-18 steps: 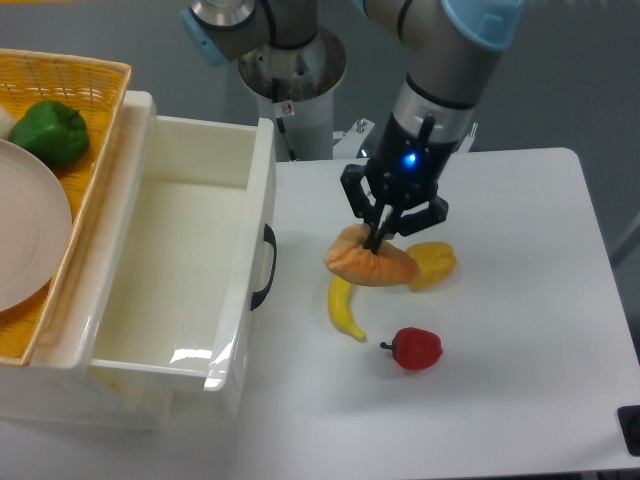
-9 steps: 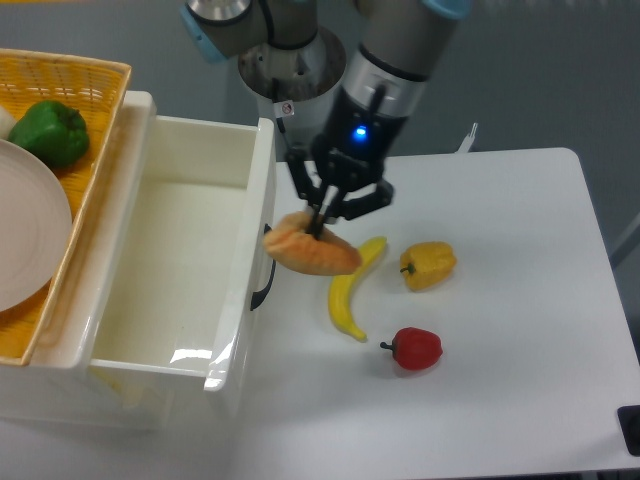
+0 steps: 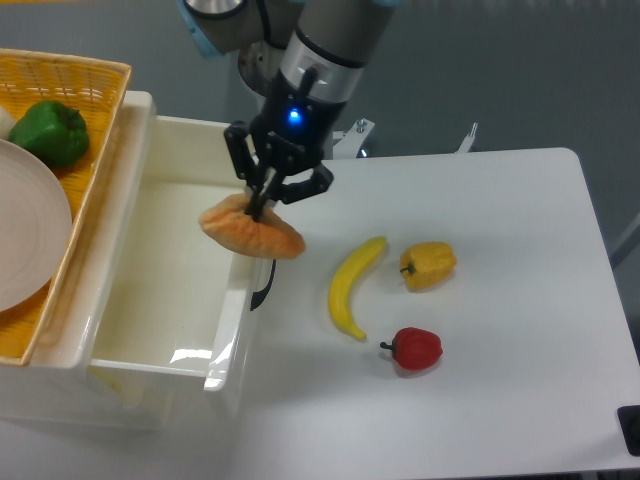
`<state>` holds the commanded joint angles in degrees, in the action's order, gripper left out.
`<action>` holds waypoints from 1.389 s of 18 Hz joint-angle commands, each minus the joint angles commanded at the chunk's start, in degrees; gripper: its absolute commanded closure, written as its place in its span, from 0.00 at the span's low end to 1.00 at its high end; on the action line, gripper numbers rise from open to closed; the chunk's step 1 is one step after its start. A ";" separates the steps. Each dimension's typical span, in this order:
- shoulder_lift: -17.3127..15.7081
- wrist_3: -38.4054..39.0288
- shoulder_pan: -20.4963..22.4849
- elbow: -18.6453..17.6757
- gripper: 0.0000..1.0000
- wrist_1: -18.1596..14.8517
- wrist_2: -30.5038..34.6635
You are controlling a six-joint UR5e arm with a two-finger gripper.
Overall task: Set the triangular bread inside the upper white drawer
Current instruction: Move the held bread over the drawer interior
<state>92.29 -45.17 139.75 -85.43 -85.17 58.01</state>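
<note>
The claw (image 3: 262,205) was clenched on the triangular bread (image 3: 252,229), its two dark fingers pinching the top edge of the orange-tan wedge while a blue light glowed on the wrist above. The bread hung in the air, tilted with its lower end pointing toward 4 o'clock, straddling the front wall of the upper white drawer (image 3: 120,345): part of it lay over the drawer's open interior, part over the black curved handle (image 3: 266,275). It touched neither the drawer floor nor the counter (image 3: 500,400).

The drawer stood pulled out, its glossy white walls deep.

On the white counter, at 4 o'clock from the bread and apart from it, lay a yellow banana (image 3: 354,287). Just beside the banana's upper tip, at 3 o'clock, sat a yellow bell pepper (image 3: 428,265). A red bell pepper (image 3: 415,348) rested at 6 o'clock from the yellow one, near the banana's lower end.

At 9 o'clock from the drawer, a yellow woven basket (image 3: 75,95) held a green bell pepper (image 3: 50,132) and a white plate (image 3: 28,240).
</note>
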 joint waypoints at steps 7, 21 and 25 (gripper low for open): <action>-1.06 0.09 -1.32 -0.53 1.00 -0.09 -1.76; -1.59 -0.09 -3.34 -2.55 1.00 -0.35 -3.25; -1.24 -0.09 -3.95 -2.73 1.00 -0.35 -3.34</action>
<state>91.05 -45.26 135.79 -88.15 -85.52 54.67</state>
